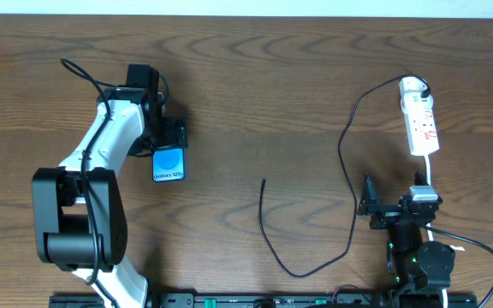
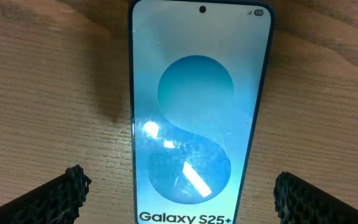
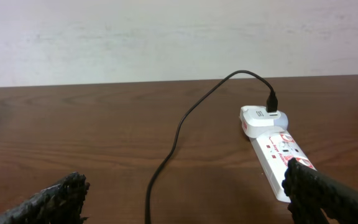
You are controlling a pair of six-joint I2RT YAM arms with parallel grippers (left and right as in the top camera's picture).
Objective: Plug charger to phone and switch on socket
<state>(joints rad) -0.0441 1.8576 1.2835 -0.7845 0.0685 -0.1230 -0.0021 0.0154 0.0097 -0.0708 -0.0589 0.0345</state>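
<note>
- Left gripper (image 2: 182, 190) is right over the phone (image 1: 169, 164). Its fingers (image 2: 61, 193) are spread wide, one each side of the phone, not touching it and holding nothing.
- The phone lies flat, screen up, on the left of the surface (image 1: 255, 85).
- Right gripper (image 3: 185, 190) is wide open and empty too. It's raised near the socket (image 1: 419, 120), and one finger crosses the near end of the socket in the wrist view.
- The charger (image 1: 341, 150) runs from the far end of the socket, loops across the middle, and its plug tip (image 1: 264, 180) ends up lying loose, well apart from the phone.
- Looks like the phone hasn't been plugged in yet, and I can't tell whether the switches are on.
- What I'd worry about:
  - That tip is tiny and thin, so it could easily get pinched crooked or twist in the grip, and then it won't line up with the port.
  - Dragging the cable could tug the socket around.
  - Pushing the plug in could slide the phone away if the left fingers don't clamp it firmly.
</note>
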